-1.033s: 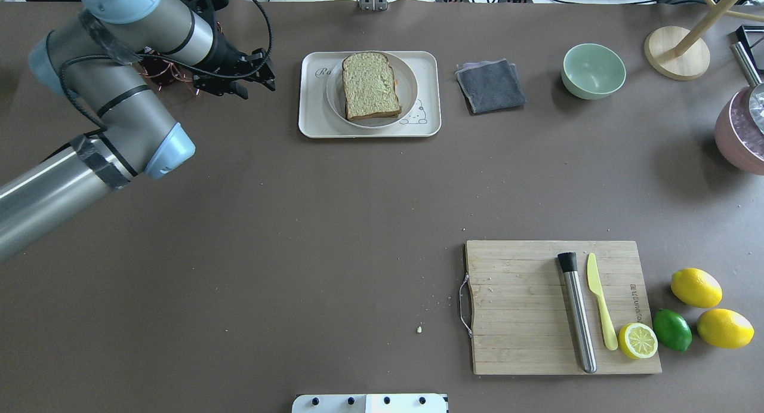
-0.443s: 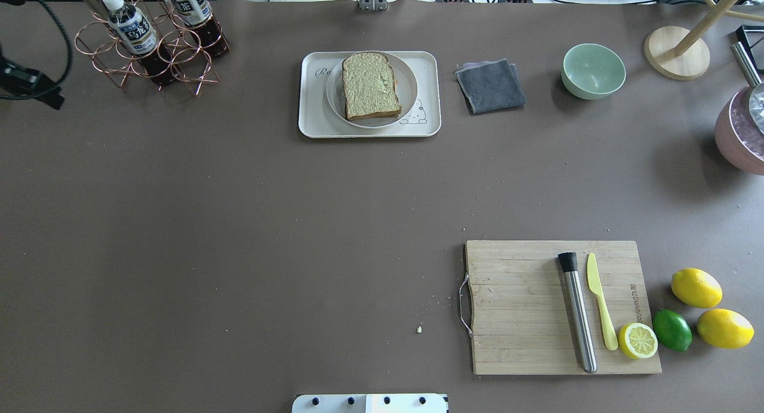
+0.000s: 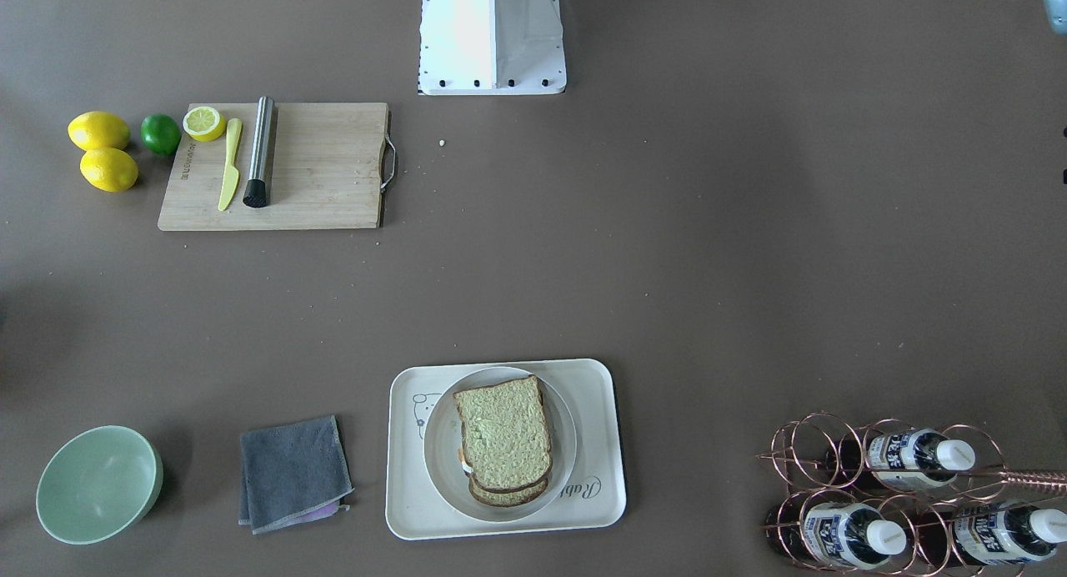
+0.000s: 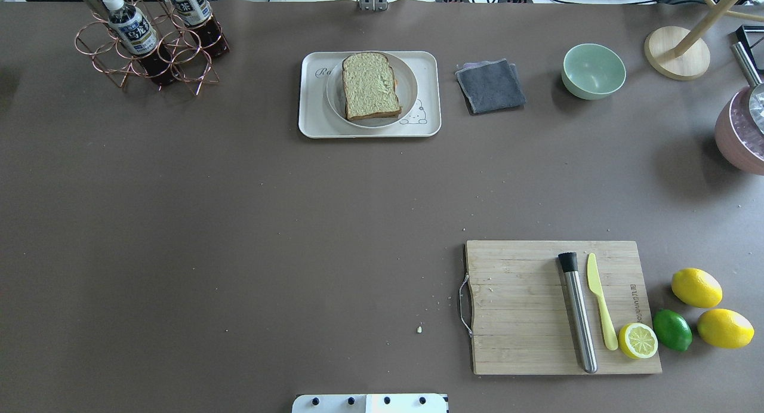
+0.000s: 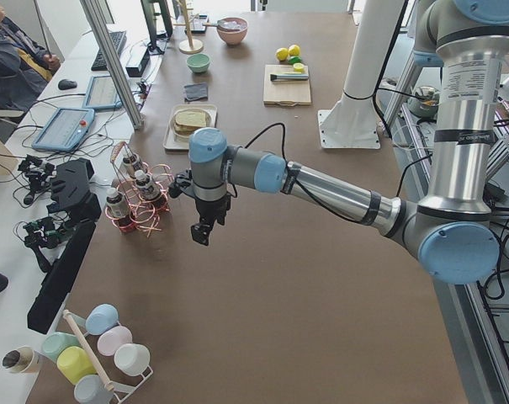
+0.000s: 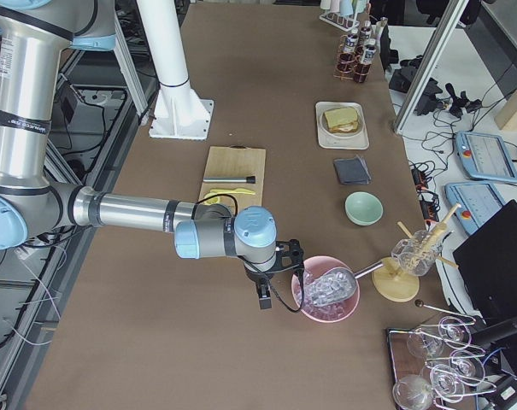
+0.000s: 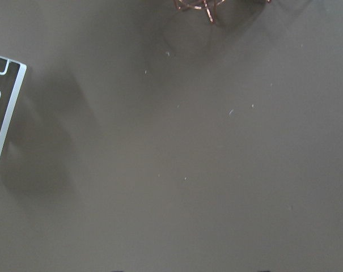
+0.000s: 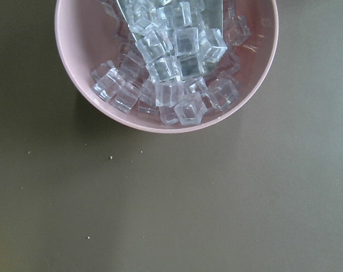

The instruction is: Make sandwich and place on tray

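Sandwich: two square slices of pale greenish-tan bread with dark brown crust, stacked flat, the upper slice slightly offset from the lower; a sliver of white and orange filling shows at one edge between them; it lies on a round white plate, inside the plate's rim. Tray: cream-white rounded rectangle, flat on the brown bench near its far edge from the robot; a grey bear drawing in one corner, cursive script in the opposite corner, partly hidden; the plate sits at its centre.
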{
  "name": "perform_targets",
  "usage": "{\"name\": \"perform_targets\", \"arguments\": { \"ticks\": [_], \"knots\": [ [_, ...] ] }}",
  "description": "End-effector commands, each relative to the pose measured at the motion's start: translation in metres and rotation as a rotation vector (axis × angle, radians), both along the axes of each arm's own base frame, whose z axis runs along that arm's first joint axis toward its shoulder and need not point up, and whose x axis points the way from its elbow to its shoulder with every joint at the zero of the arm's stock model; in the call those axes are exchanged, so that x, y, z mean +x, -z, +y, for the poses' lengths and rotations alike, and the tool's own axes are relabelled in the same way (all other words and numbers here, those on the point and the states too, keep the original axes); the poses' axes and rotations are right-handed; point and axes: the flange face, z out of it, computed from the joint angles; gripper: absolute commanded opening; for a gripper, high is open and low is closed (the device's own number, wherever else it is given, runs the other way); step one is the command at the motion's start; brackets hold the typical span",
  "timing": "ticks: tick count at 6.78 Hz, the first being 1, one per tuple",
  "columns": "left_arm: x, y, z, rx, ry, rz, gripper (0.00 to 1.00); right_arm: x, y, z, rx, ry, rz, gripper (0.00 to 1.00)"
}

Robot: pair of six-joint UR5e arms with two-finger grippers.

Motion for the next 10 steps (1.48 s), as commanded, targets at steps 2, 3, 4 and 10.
{"name": "perform_targets", "arguments": {
  "ticks": [2,3,4,10],
  "knots": [
    [-0.025,-0.042,0.037,-0.068,0.007,0.018,0.96,-0.001,0.003,-0.001,-0.008,0.01,0.016,1.0],
    [-0.022,-0.037,0.044,-0.106,0.006,0.065,0.96,0.004,0.008,0.0,-0.001,-0.002,0.013,1.0],
    [-0.018,-0.038,0.045,-0.119,0.003,0.11,0.97,0.006,0.01,0.0,-0.011,-0.008,0.015,1.0],
    [-0.019,-0.041,0.045,-0.165,0.053,0.11,0.97,-0.009,0.057,-0.058,-0.055,0.024,0.018,1.0]
  ]
}}
